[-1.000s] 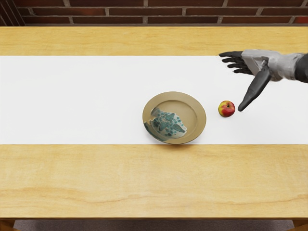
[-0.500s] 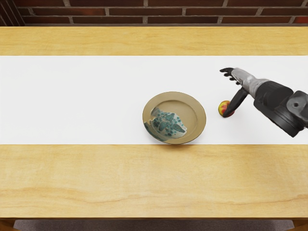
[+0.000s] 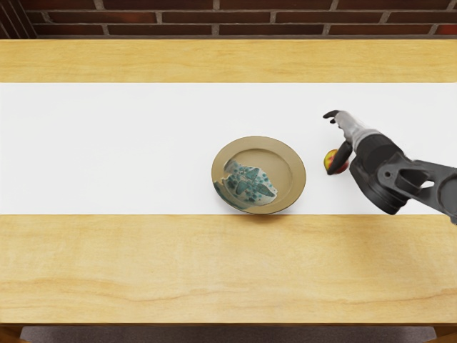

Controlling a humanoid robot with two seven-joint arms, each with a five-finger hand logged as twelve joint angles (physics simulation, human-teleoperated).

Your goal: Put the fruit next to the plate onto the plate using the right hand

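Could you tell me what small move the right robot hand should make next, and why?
Probably curl the fingers around the apple: the right robot hand hovers at it with fingers outstretched, and the apple lies beside the plate, ungrasped.

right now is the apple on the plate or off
Off. The apple lies on the white cloth, right of the plate.

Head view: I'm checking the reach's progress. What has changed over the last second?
The right hand moved down and slightly left from the upper right to the apple. Its arm swung in lower and now hides the apple's right side. Whether it grips the apple cannot be seen. The apple and plate stayed put.
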